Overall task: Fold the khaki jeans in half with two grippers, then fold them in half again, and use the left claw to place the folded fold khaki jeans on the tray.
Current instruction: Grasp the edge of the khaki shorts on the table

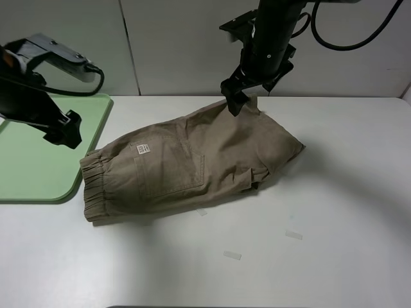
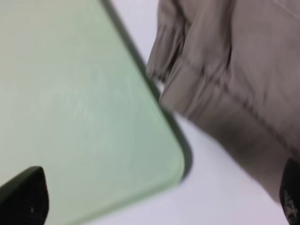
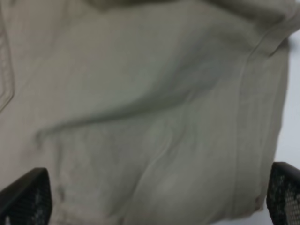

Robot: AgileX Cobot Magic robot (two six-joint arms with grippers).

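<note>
Beside tray [image 1: 38,160], khaki jeans [image 1: 192,160], white scraps [image 1: 232,255] nearby

Two grippers, the left gripper [image 1: 62,131] and the right gripper [image 1: 236,102]; one tray [image 1: 26,160] under the left; one khaki jeans [image 1: 192,163] under the right; three pale strips [image 1: 232,255]; one table [image 1: 347,192].

You have no readable text here. The khaki jeans [image 1: 192,163] carry a small white label [image 1: 142,149] near the waistband, its print too small to make out. The orange sticker [image 1: 8,59] on the left arm [image 1: 29,102] is illegible too.
</note>
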